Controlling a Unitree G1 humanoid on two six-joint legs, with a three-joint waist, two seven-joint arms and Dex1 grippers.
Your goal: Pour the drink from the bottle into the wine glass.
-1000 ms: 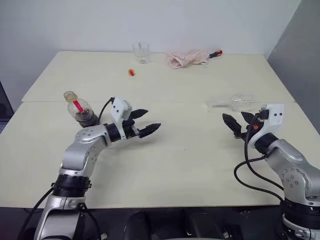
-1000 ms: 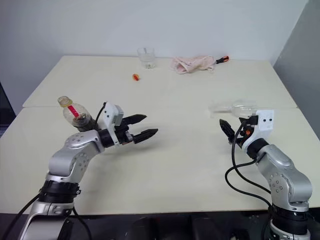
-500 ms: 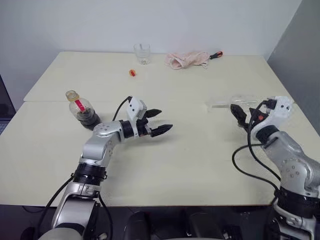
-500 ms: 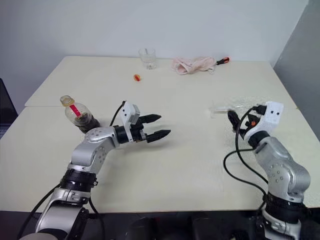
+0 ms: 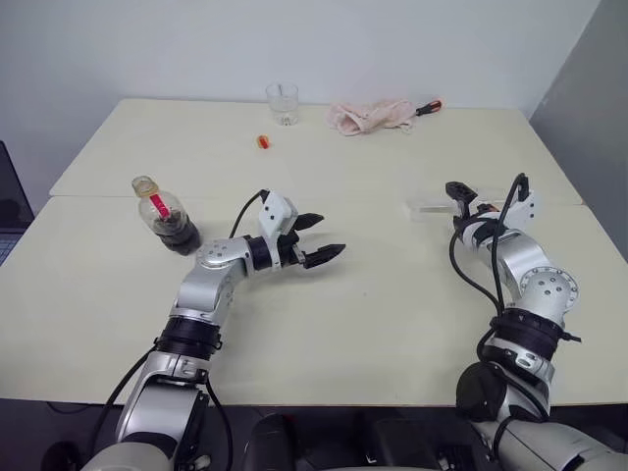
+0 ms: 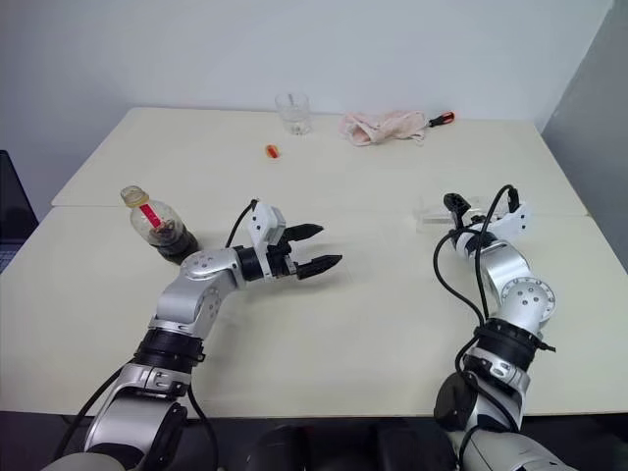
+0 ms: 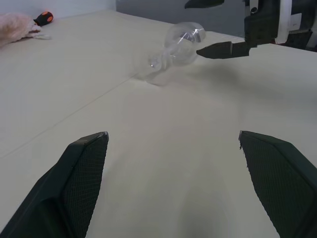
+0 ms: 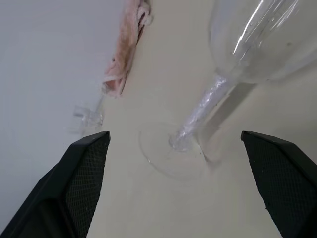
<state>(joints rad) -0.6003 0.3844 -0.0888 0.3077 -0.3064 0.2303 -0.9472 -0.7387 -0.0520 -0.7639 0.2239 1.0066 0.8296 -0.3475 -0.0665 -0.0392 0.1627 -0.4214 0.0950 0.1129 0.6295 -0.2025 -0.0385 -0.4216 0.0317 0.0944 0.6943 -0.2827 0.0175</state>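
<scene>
Wine glass (image 7: pixel 181 42) lying on its side at spread right gripper (image 5: pixel 469 199), left gripper (image 5: pixel 316 238) spread empty, bottle (image 5: pixel 167 218) standing behind it

Bright, even room light falls from overhead, flat and soft across the pale table (image 5: pixel 392 294), no hard glare anywhere. Shadows are faint, just a soft smudge under the left gripper (image 5: pixel 324 241). The wine glass (image 7: pixel 181 42) catches small white glints on its bowl. Up close, both wrist views go slightly soft, and the near fingertips (image 8: pixel 79 173) loom large and dark
</scene>
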